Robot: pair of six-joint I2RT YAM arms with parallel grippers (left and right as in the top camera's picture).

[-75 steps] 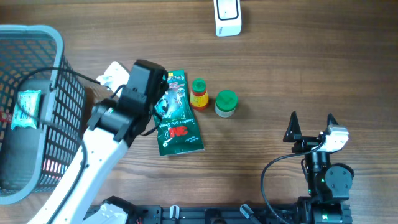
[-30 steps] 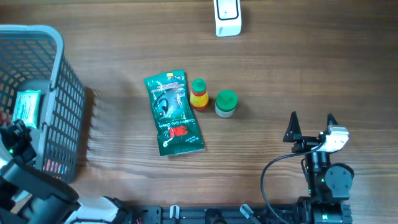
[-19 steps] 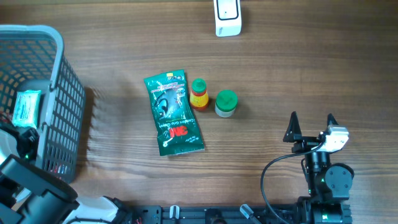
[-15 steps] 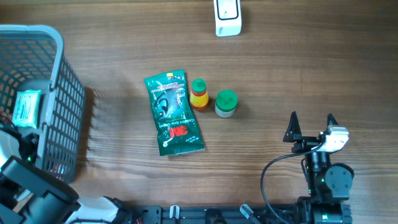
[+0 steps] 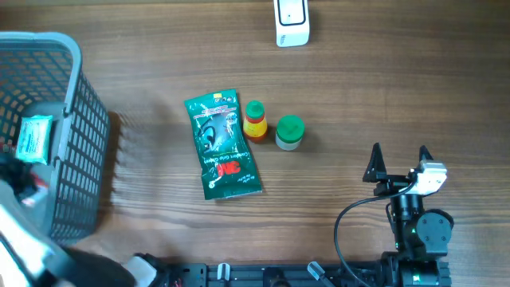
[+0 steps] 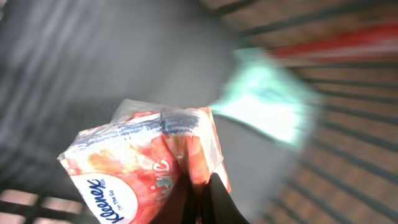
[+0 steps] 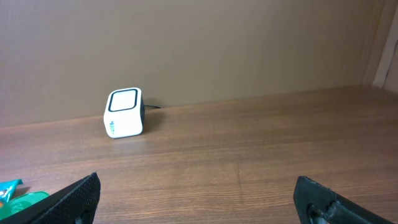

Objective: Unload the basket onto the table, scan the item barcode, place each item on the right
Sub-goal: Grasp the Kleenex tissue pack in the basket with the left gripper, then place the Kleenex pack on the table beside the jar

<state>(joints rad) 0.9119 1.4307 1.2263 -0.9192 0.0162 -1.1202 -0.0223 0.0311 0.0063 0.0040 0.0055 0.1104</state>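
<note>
Red-and-orange Kleenex tissue pack (image 6: 134,168) sits pinched at one corner between the closed fingers of your left gripper (image 6: 199,193), low in the left wrist view, over the floor of the grey basket (image 5: 80,119) at the left edge of the overhead frame. A teal packet (image 6: 267,102) lies blurred beyond it. Your right gripper (image 5: 398,155) stands spread wide and empty at lower right, well apart from the white barcode scanner (image 5: 292,21) at top centre.
</note>
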